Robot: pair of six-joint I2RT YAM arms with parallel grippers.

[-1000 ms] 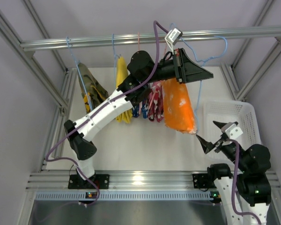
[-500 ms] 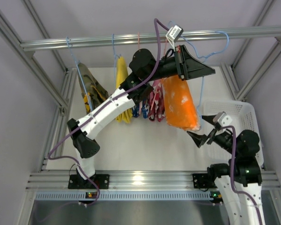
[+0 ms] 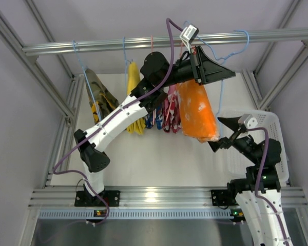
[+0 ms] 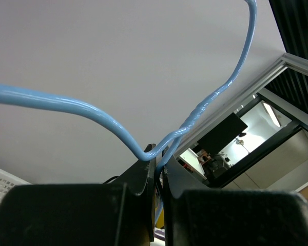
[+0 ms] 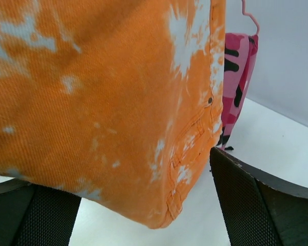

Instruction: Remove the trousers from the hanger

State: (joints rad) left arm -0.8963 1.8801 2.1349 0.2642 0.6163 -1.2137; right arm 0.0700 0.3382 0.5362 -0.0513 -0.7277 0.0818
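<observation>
The orange, white-blotched trousers (image 3: 196, 110) hang from the light-blue wire hanger (image 3: 223, 62), which is held off the rail. My left gripper (image 3: 227, 75) is shut on the hanger's wire (image 4: 185, 128) just under the hook, high at the back. My right gripper (image 3: 219, 132) is open, its jaws either side of the trousers' lower hem (image 5: 123, 128), not touching the cloth. The hem fills the gap between my right fingers (image 5: 256, 195).
The metal rail (image 3: 118, 45) carries other hangers with a camouflage garment (image 3: 100, 95), a yellow one (image 3: 133, 97) and pink-patterned trousers (image 3: 169, 110), also in the right wrist view (image 5: 236, 77). A white basket (image 3: 269, 128) stands at the right.
My right gripper moved level from near the basket left to the trousers' hem. My left gripper with the hanger shifted slightly upward.
</observation>
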